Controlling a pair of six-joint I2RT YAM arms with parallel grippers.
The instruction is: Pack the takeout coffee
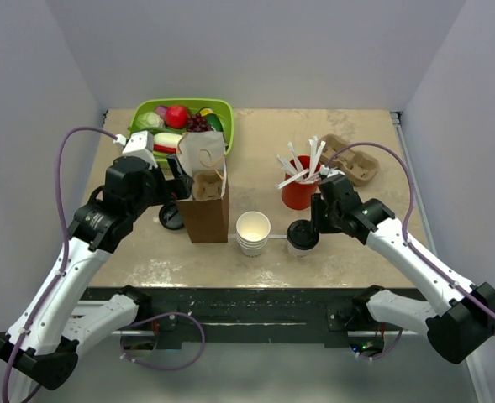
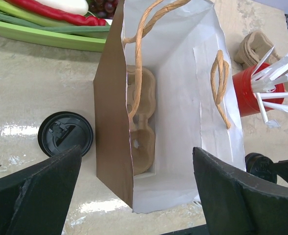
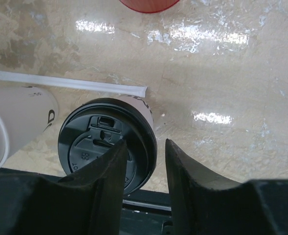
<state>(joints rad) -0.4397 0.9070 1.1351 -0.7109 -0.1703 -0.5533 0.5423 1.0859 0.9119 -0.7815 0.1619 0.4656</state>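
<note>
Found takeout coffee (image 3: 92,142) upright just under right claw (image 3: 145,146) | half shut, grip unclear | left claw (image 2: 136,156) wide, farther off

Plain pale grey walls (image 1: 264,50) on three sides, glossy beige marbled table (image 1: 264,143), overhead light glinting

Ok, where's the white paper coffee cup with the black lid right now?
The lidded white paper cup stands right of centre in the top view, just right of the stack of lidless white paper cups, beneath the right end effector.
</note>
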